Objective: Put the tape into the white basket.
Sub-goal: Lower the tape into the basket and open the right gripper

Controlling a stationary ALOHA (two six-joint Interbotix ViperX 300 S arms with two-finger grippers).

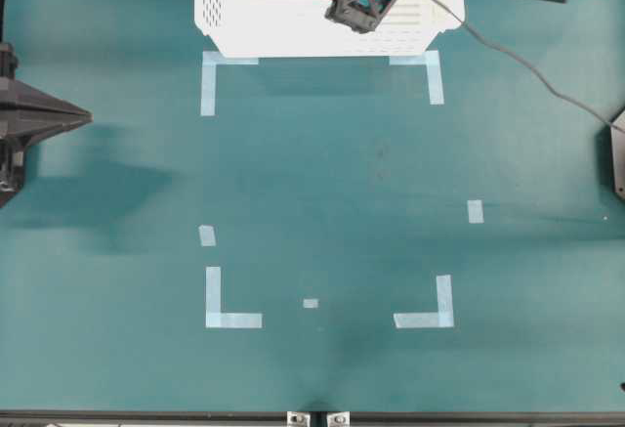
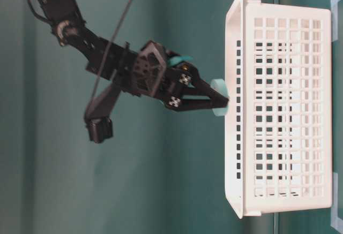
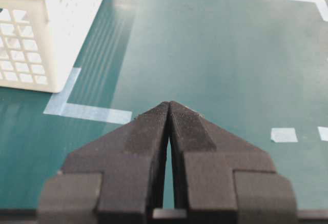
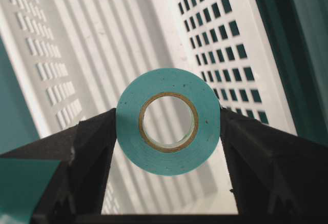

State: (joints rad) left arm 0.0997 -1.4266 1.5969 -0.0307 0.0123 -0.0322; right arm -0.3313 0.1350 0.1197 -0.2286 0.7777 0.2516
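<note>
The tape (image 4: 169,157), a turquoise roll with a brown hollow core, sits clamped between the black fingers of my right gripper (image 4: 167,119). The white basket (image 4: 102,39) lies directly below it, its slotted floor and perforated walls filling the right wrist view. In the table-level view the tape (image 2: 217,88) hangs at the level of the basket's rim (image 2: 233,57). From overhead, the right gripper (image 1: 363,2) is over the basket (image 1: 254,21) at the table's far edge. My left gripper (image 3: 169,105) is shut with nothing in it, held above the table at the left side (image 1: 83,117).
Pale tape strips mark the green table: L-shaped corners (image 1: 231,318) (image 1: 430,316) near the front, two more (image 1: 208,80) (image 1: 435,77) by the basket, and small patches (image 1: 311,303) (image 1: 475,211) (image 1: 207,235). A grey cable (image 1: 518,61) trails from the right arm.
</note>
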